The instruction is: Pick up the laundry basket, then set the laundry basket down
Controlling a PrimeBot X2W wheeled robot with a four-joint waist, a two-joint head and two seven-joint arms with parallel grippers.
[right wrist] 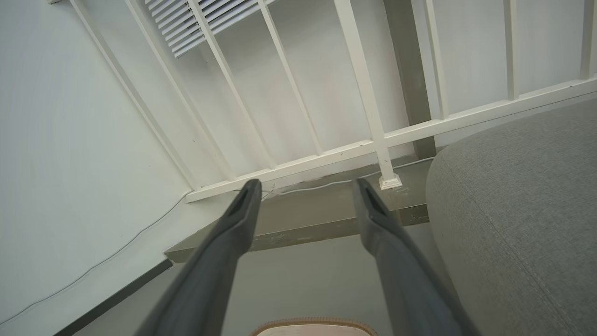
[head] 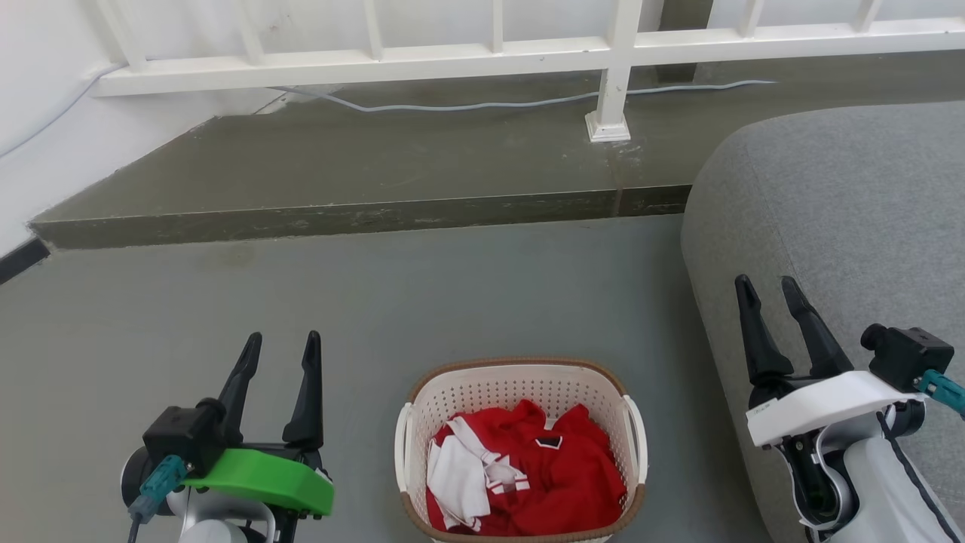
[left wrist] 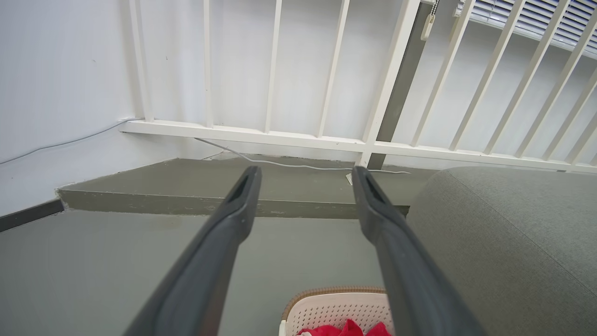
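At the left, your left gripper [head: 285, 337] hovered over the floor [head: 226, 302], fingers spread and holding nothing. Between the arms, the laundry basket [head: 520, 388] sat on the floor near the grey sofa [head: 844, 211], with red and white clothes [head: 558, 460] inside. At the right, your right gripper [head: 765, 283] was parted and empty too, in front of the sofa's edge. Neither touched the basket, so I judge you were at the approach, with the pick-up not yet begun. Next you would likely need to lower both arms, bring each gripper to its white side handle, and close evenly before lifting level.
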